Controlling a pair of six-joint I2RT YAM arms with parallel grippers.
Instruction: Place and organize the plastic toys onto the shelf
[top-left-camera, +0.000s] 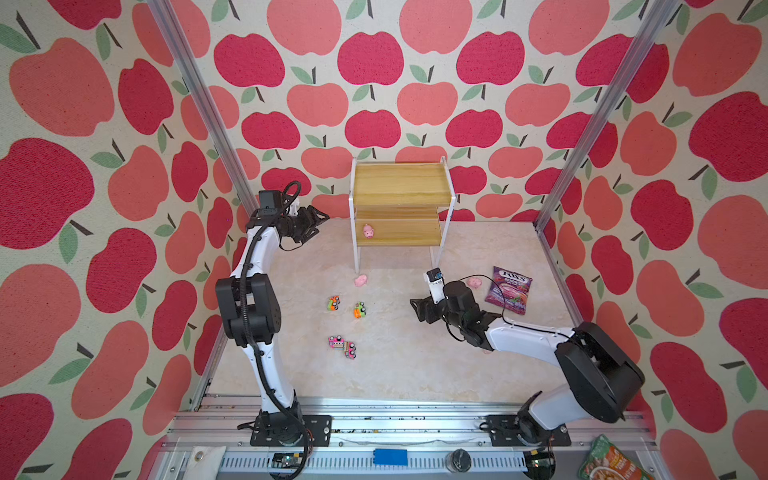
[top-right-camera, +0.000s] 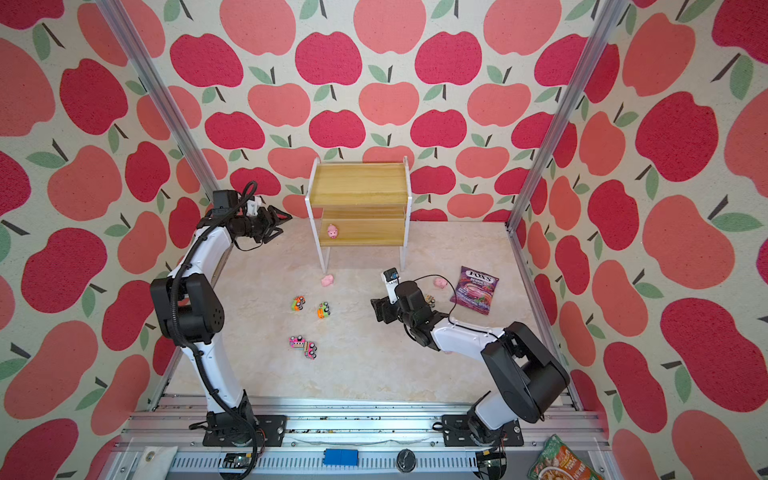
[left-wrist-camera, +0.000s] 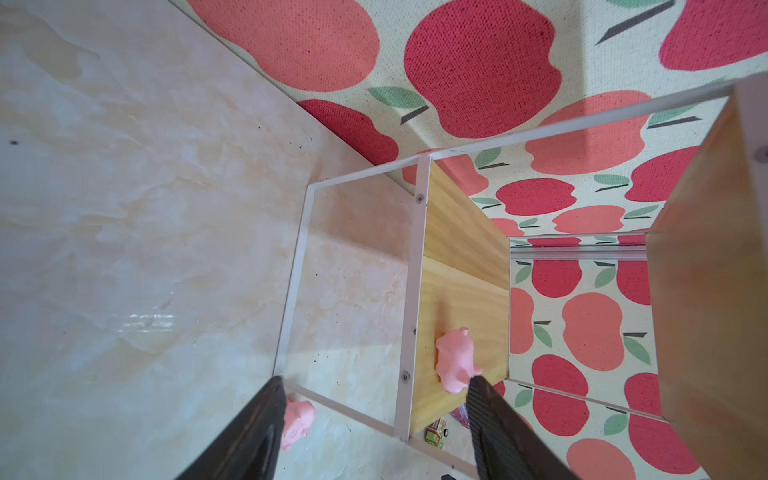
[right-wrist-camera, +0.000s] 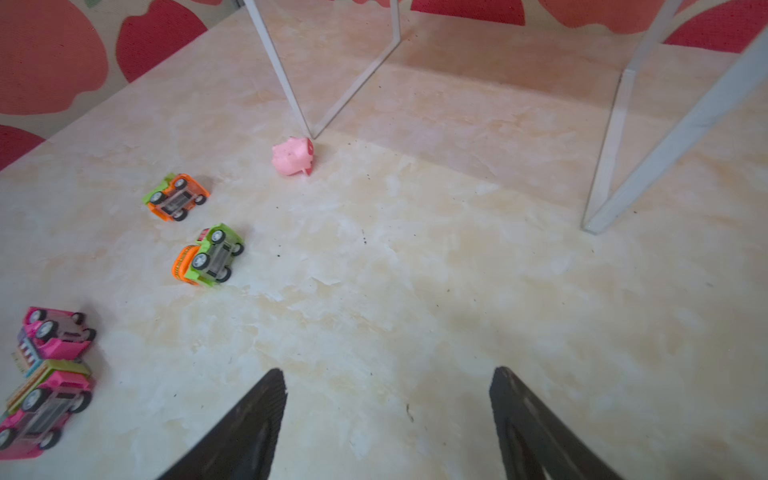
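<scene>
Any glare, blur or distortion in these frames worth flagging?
Both top views: evenly lit, posts splay from the wide lens. Left wrist view: glare patch on the table, near shelf board soft. Right wrist view: edge pink trucks blurred, gripper fingers out of focus.

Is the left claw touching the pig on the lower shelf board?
Apart. Both top views show the left claw open and outside the shelf frame, with a clear gap to the pig.
</scene>
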